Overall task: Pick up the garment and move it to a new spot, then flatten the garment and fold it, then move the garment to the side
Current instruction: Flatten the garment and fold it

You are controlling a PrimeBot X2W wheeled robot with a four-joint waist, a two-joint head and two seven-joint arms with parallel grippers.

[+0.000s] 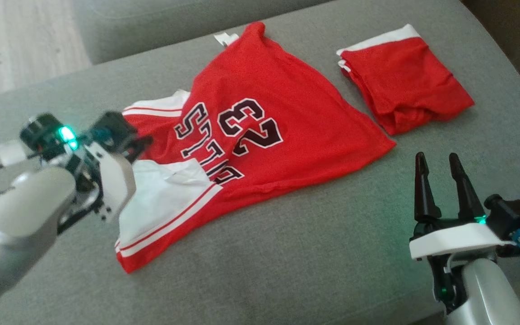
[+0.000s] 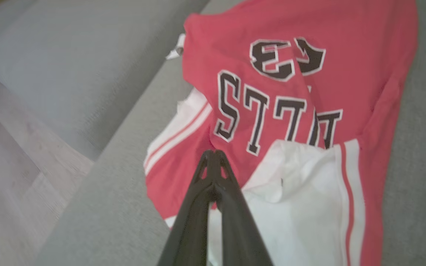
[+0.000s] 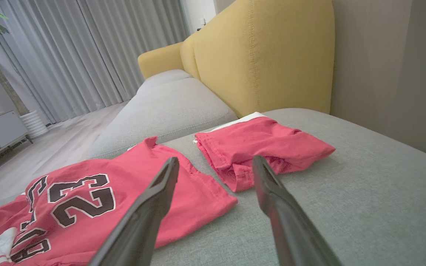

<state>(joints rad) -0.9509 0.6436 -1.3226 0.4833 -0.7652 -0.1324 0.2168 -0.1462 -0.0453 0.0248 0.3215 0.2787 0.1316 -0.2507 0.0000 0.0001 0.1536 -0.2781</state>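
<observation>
The garment (image 1: 287, 104) is a red jersey with dark "23" lettering and white trim, spread crumpled on the grey sofa seat (image 1: 287, 253). My left gripper (image 1: 145, 142) is at its left edge by the white armhole. In the left wrist view that gripper (image 2: 215, 153) has its fingers pressed together with the tips above the red cloth of the garment (image 2: 364, 55). My right gripper (image 1: 438, 158) hovers open at the lower right, clear of the cloth. From the right wrist, its gripper (image 3: 215, 159) points past the garment (image 3: 135, 155) with nothing between the fingers.
A second red piece with a white band (image 1: 404, 81) lies folded at the back right of the seat, also visible as a folded red piece (image 3: 264, 140). A yellow backrest (image 3: 257, 55) rises behind it. The wooden floor (image 1: 16, 40) lies beyond the seat's left edge.
</observation>
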